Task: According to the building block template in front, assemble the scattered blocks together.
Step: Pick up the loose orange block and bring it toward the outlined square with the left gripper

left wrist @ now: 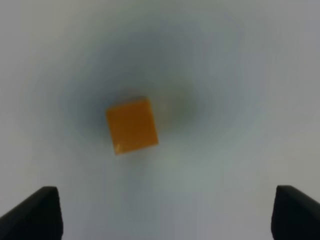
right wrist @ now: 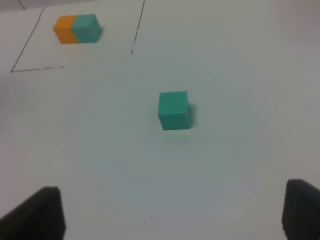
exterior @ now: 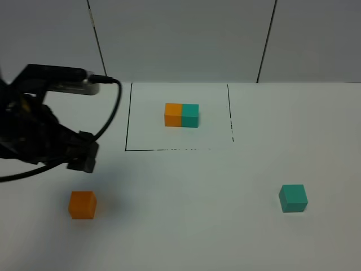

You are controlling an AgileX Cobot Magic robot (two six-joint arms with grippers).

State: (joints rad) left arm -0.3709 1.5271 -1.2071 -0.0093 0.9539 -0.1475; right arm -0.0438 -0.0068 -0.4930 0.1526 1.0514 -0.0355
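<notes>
Left gripper spread wide, above orange cube, not touching | right gripper spread wide, teal cube lying apart from it | template pair inside drawn square, well apart from both cubes

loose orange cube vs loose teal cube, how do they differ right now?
Colour: orange cube plain orange, teal cube teal-green. The orange cube lies front-left of the drawn square, the teal cube front-right. The open left tool hangs by the orange cube; no arm shows near the teal cube in the high view. Shared: equal size, ungripped, outside the square.
</notes>
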